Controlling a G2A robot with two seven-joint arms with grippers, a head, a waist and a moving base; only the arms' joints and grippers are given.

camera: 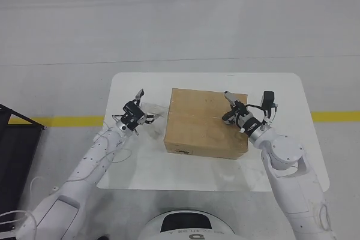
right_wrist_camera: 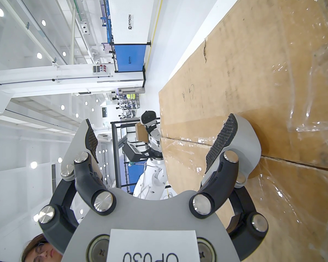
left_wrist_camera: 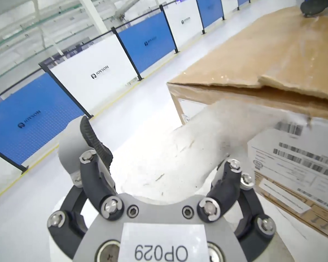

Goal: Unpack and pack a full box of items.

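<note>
- The box (camera: pixel 201 123) sat shut on the table (camera: pixel 276 90), with its top flaps taped along the seam (right_wrist_camera: pixel 289 160).
- My left gripper (camera: pixel 141 107) hung just beside the box's left wall, jaws apart. A loose strip of clear tape (left_wrist_camera: pixel 235 121) ran from the box's top edge down between them, not pinched.
- My right gripper (right_wrist_camera: pixel 160 128) stood spread over the box top near the seam, gripping nothing.
- I judged the step to be stripping the tape. It seemed best to pinch the strip close to the box edge and pull low, away from the box, while the right pressed the top so the box would not slide.
- The risk I saw was tape tearing short or clinging to a pad.
</note>
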